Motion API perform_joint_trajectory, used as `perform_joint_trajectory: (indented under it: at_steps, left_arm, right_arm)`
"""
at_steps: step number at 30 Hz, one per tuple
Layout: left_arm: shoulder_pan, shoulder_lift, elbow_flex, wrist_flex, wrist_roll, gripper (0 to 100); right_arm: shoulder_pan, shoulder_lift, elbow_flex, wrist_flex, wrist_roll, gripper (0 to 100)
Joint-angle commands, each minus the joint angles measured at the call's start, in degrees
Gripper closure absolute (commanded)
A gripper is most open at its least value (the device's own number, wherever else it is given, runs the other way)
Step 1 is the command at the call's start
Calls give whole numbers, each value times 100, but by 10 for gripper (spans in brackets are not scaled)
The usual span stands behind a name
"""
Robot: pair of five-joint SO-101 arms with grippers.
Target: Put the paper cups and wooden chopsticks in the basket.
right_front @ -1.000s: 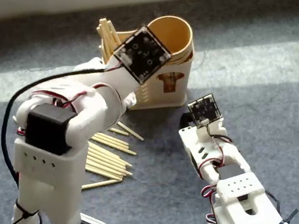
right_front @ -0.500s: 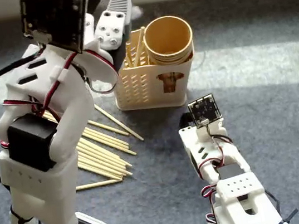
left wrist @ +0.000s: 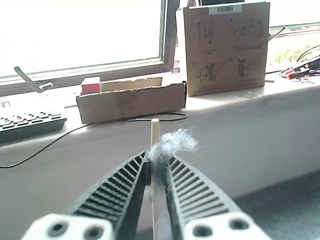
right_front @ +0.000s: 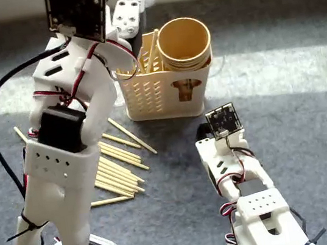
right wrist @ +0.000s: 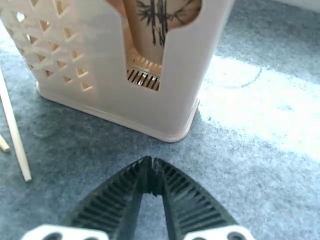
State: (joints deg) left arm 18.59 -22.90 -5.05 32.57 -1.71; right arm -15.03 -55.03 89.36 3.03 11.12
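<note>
1. Left gripper (left wrist: 157,160): narrow, clamped on one chopstick (left wrist: 155,131) that sticks out past the tips. A tuft of lint (left wrist: 175,141) is caught at the tips, touching the stick.
2. The gripper is held high and points out toward the window sill (left wrist: 235,95), not down. In the high view the basket (right_front: 153,96) sits below it, offset toward the right arm.
3. Basket: stacked paper cups (right_front: 185,42) are in the side farther from the left gripper, and upright chopsticks (right_front: 148,54) are in the nearer side.
4. Farther out, back toward the left arm's base, a loose pile of chopsticks (right_front: 116,166) lies on the carpeted worktop (right_front: 297,108), well apart from the gripper.
5. Right gripper (right wrist: 151,175): pinched together and empty, low over the worktop, just short of the basket's front wall. A stray chopstick (right wrist: 12,125) lies off to its side.
6. Step, my read: carrying a single stick to the basket. The cups look done and the pile remains.
7. Next move: tip the wrist down, line the stick up over the chopstick side, and lower it inside the rim before letting go. The lint may make the stick cling, so expect a sticky release.
</note>
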Motion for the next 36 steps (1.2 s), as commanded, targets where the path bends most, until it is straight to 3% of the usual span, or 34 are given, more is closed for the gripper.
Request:
perform_joint_trajectory:
  at_steps: [1, 8, 13, 31, 36]
  left_arm:
    - [-180, -4, 330, -158, 53, 994]
    - [-242, -4, 1130, -123, 53, 984]
    - [-242, -40, 1490, -53, 53, 913]
    - [-655, -66, 673, 2409, 26, 867]
    - [-673, -418, 505, 2927, 26, 928]
  right_arm:
    - [57, -92, -75, 4, 70, 975]
    - [57, -92, -75, 4, 70, 975]
    - [57, -84, -75, 4, 70, 975]
    - [57, -84, -75, 4, 70, 975]
    - [57, -84, -66, 4, 70, 975]
